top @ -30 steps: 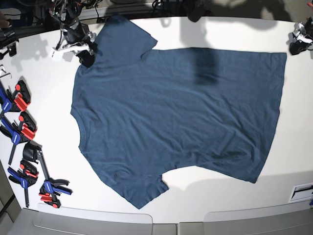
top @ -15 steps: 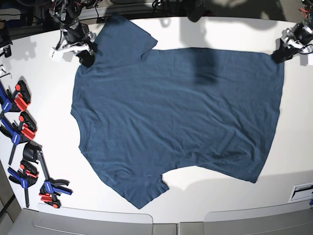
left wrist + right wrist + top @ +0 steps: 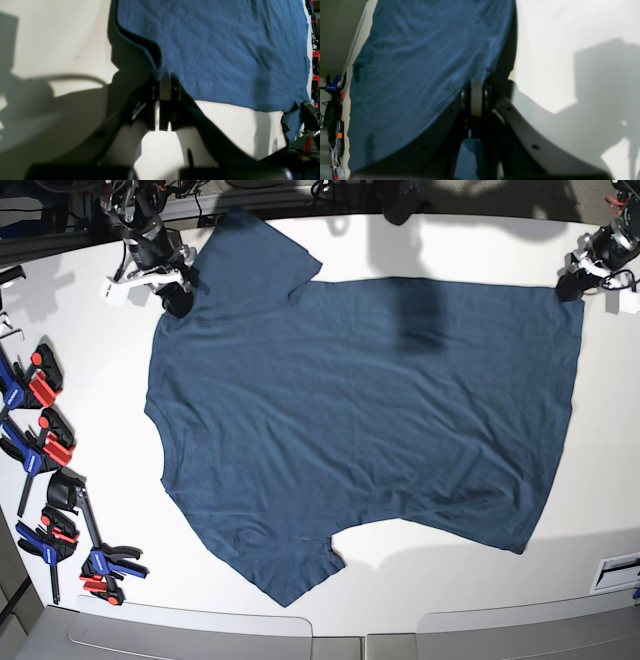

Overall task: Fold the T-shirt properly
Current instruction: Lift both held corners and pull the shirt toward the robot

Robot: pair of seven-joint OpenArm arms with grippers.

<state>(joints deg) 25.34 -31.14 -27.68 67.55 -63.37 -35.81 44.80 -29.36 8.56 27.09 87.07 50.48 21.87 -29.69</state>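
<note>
Here, left tool clamped on T-shirt hem corner, right tool pinching its shoulder edge

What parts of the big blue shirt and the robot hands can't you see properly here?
- Dark navy-blue knit T-shirt: the neck label is out of sight in the base view.
- Left end effector: its own black fingers hide the pinched hem corner, left wrist view.
- Right end effector: cloth between its fingers is hidden; its body blocks the lower frame, right wrist view.
- Red-and-blue clamps: cut off by the base view's left edge.

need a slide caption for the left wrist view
Left gripper shut on the hem corner of the navy T-shirt, lying spread on the white table.
</note>
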